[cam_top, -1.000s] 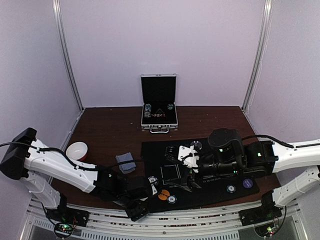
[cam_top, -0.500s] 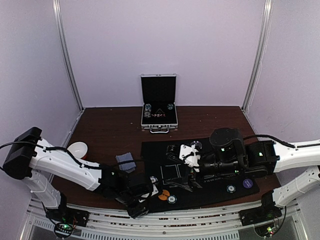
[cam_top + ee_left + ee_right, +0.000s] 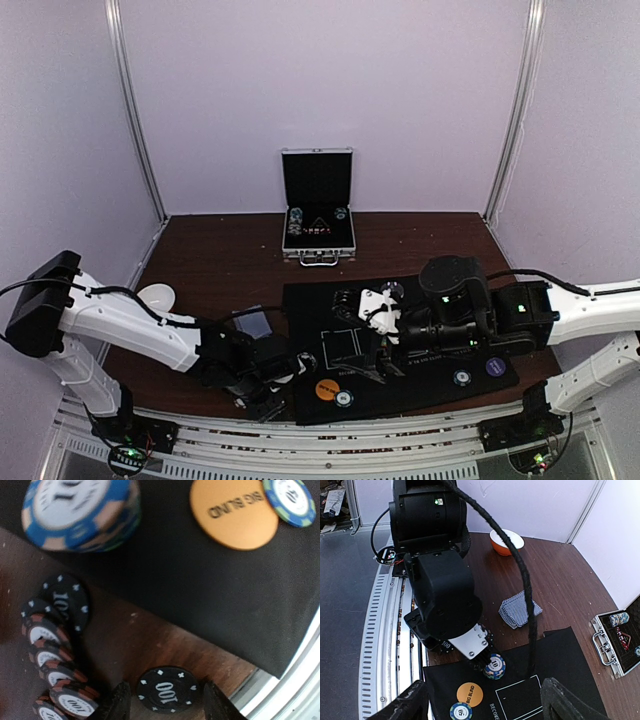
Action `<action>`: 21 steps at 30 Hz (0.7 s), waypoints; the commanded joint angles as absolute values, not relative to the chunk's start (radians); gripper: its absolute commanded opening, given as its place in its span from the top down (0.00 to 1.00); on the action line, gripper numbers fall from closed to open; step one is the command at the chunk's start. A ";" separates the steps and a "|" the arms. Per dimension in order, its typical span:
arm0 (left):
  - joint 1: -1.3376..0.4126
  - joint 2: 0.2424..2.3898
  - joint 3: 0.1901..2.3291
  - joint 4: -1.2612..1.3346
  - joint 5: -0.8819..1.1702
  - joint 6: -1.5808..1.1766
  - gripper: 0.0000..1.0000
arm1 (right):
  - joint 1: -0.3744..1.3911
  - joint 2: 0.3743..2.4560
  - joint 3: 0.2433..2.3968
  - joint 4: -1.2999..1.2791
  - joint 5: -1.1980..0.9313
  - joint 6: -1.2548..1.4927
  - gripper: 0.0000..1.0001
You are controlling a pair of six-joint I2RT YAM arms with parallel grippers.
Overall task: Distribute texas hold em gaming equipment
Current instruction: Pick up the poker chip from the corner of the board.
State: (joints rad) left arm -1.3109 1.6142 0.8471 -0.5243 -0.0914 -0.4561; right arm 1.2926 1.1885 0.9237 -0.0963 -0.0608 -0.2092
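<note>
A black 100 poker chip (image 3: 167, 690) lies flat on the wood just off the black mat (image 3: 200, 590). My left gripper (image 3: 167, 702) straddles it, with its fingertips (image 3: 120, 700) close on either side and a thin gap still showing. A leaning row of black and brown chips (image 3: 50, 650) lies beside it. On the mat are a blue 10 chip stack (image 3: 80, 512), the orange BIG BLIND button (image 3: 234, 512) and a 50 chip (image 3: 290, 500). The blue-backed cards (image 3: 519, 609) lie on the wood. My right gripper (image 3: 487, 707) hangs wide open over the mat, holding nothing.
The open silver case (image 3: 318, 215) stands at the back of the table. An orange-and-white bowl (image 3: 506, 541) sits at the far left. A purple button (image 3: 494, 366) and another chip (image 3: 461, 378) lie on the mat's right end. The slotted metal rail (image 3: 385, 630) runs along the near edge.
My left gripper has drawn back off the mat onto the wood and its jaws have narrowed around the black 100 chip. The right arm has not moved.
</note>
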 commanded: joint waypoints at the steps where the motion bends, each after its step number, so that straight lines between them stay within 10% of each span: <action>1: -1.260 1.578 0.815 -0.589 -0.153 -0.486 0.50 | 1.293 1.181 0.920 -0.113 -0.063 -0.199 0.21; 21: -1.259 1.669 0.833 -0.543 -0.041 -0.443 0.50 | 1.293 1.172 0.920 -0.126 -0.048 -0.199 0.21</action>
